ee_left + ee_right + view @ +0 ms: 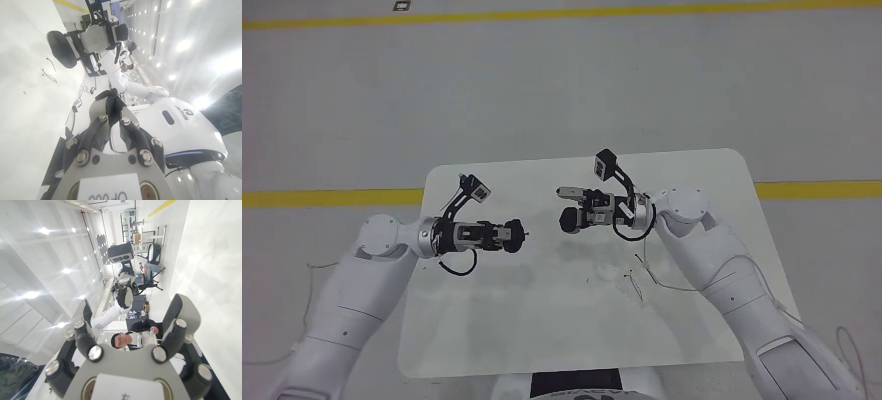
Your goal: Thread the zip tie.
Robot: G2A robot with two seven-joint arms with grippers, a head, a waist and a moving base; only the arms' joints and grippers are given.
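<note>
Over the middle of the white table (542, 330), I'm holding both arms up off the surface, grippers facing each other with a small gap between them. My left gripper (111, 94) is pinching its fingers tight together on the zip tie (111, 138), which is a thin black strand. Its long axis is lying along the fingers. It's running from the closed tips back toward the palm, where it's curling sideways. From the top view a tiny bit looks to be poking out past the tips toward the other arm, so it's pointing roughly side to side across the table. My right gripper (132, 304) is sitting with its fingers spread wide apart, aiming straight back at the left one. A few spare ties (637, 278) are lying loose on the table by the right arm, well apart from both grippers.
</note>
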